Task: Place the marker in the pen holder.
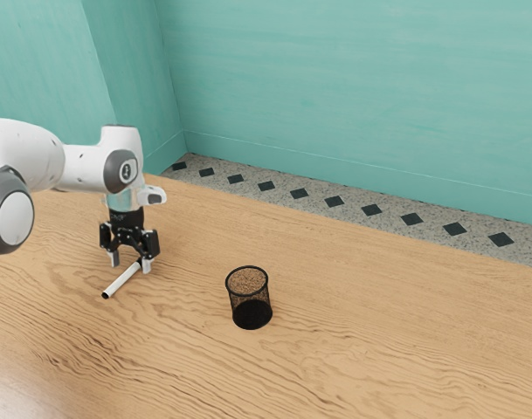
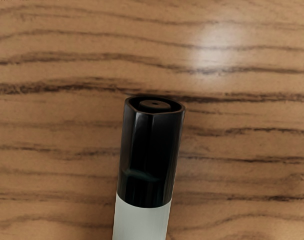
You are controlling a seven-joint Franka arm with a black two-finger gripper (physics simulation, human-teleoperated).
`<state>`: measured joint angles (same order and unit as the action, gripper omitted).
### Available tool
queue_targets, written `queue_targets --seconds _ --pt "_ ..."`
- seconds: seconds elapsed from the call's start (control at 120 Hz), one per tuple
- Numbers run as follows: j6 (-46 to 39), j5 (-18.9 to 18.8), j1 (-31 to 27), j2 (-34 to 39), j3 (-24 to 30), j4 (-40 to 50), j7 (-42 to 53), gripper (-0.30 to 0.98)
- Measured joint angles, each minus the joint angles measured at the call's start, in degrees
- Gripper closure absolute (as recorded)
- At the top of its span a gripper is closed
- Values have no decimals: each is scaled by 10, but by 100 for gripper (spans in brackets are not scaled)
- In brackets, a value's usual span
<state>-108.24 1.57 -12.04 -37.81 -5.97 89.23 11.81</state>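
At the exterior view's left edge, the white and grey robot arm (image 1: 82, 166) enters at mid-height and runs toward the upper left of the frame, where its hand points down over the wooden table (image 1: 379, 349). Left of centre, the marker (image 1: 122, 280) slants from a black end at the lower left up to the gripper (image 1: 130, 263). The gripper's fingers stand well apart with nothing clamped between them; the marker's upper end is right by the finger on the exterior view's right, and whether they touch I cannot tell. The wrist view gives a close look at the marker, with a black cap (image 2: 149, 155), its end face recessed, and a pale white barrel (image 2: 141, 222), above streaky wood grain. Near the middle of the exterior view, a little below centre, the black mesh pen holder (image 1: 251, 301) stands upright on the table, well apart from the marker. Beyond the table, a speckled grey floor (image 1: 314, 194) with dark diamonds runs from the upper left down to the right edge, under a teal wall (image 1: 362, 96)
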Motion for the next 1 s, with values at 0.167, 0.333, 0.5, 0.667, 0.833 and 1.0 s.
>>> queue_targets --seconds 0.167,0.333,0.5,0.667,0.833,1.0 --pt "-1 -3 0 1 0 0 9 36" --pt "-1 -4 0 1 0 0 15 62" --pt "-2 -6 0 1 0 0 18 73" --pt "-7 -6 0 1 0 2 19 77" --pt "-11 -8 1 17 0 6 19 78" --pt "-29 -30 8 103 21 54 17 79"
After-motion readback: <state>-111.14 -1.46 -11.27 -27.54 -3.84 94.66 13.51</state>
